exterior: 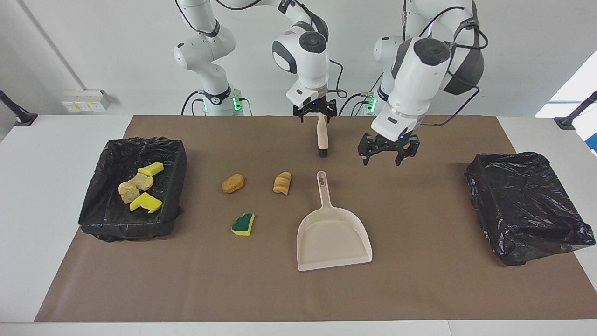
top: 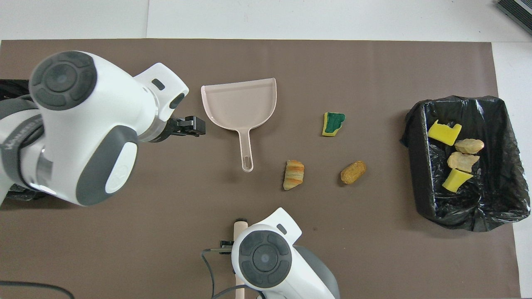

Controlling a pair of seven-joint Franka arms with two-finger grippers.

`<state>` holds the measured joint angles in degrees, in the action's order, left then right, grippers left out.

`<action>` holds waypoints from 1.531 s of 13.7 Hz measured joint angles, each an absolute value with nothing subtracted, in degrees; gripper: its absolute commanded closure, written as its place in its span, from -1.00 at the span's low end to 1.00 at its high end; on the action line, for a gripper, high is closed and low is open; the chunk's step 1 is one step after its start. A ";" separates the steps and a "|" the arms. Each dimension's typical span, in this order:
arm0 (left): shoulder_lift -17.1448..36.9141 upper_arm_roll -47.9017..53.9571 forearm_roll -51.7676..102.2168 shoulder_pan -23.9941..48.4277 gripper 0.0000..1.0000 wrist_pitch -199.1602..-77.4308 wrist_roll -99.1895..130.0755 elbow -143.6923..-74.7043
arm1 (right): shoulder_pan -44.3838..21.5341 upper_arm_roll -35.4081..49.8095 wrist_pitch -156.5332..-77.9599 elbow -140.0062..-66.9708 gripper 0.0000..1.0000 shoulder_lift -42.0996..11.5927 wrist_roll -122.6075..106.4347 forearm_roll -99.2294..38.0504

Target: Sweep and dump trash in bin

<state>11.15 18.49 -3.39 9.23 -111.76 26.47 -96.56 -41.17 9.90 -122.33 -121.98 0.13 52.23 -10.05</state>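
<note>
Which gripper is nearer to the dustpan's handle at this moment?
Left. The left gripper hangs open just beside the dustpan's scoop, toward the left arm's end. The right gripper, also open, is up over the brush, which lies nearer to the robots than the dustpan.

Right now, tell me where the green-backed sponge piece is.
The green-backed sponge piece lies on the brown mat between the dustpan and the bin holding trash.
</note>
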 measured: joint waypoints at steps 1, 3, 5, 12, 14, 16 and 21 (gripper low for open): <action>13.60 20.32 -6.12 9.64 -1.00 -114.07 29.93 -96.55 | -43.41 9.92 -125.43 -123.88 -1.00 0.27 54.60 -10.00; 17.50 23.31 -9.50 10.31 -1.00 -117.58 35.18 -96.50 | -47.68 9.94 -131.98 -128.29 -1.00 0.20 59.29 -9.14; 19.60 24.90 -9.97 10.45 -1.00 -119.72 36.81 -96.48 | -50.93 9.96 -135.74 -132.28 -1.00 0.14 64.67 -5.76; 24.59 25.41 -10.03 11.11 -1.00 -127.14 41.04 -96.53 | -54.45 9.84 -136.23 -134.88 -0.16 0.15 69.69 -2.58; 26.05 25.42 -10.06 11.58 -1.00 -128.09 41.72 -96.54 | -54.45 9.80 -136.23 -134.88 0.28 0.15 69.69 -2.56; 26.83 25.42 -10.06 11.66 -0.97 -128.59 41.89 -96.54 | -54.44 9.80 -136.28 -134.88 0.89 0.15 69.69 -2.56; 27.06 25.37 -10.11 11.66 -0.68 -128.68 41.89 -96.52 | -54.36 9.66 -136.52 -134.81 1.00 0.02 69.74 -1.08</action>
<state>27.06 25.37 -10.11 11.66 -128.68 41.89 -96.52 -54.36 9.66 -136.52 -134.81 0.02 69.74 -1.08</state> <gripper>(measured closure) 0.128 0.744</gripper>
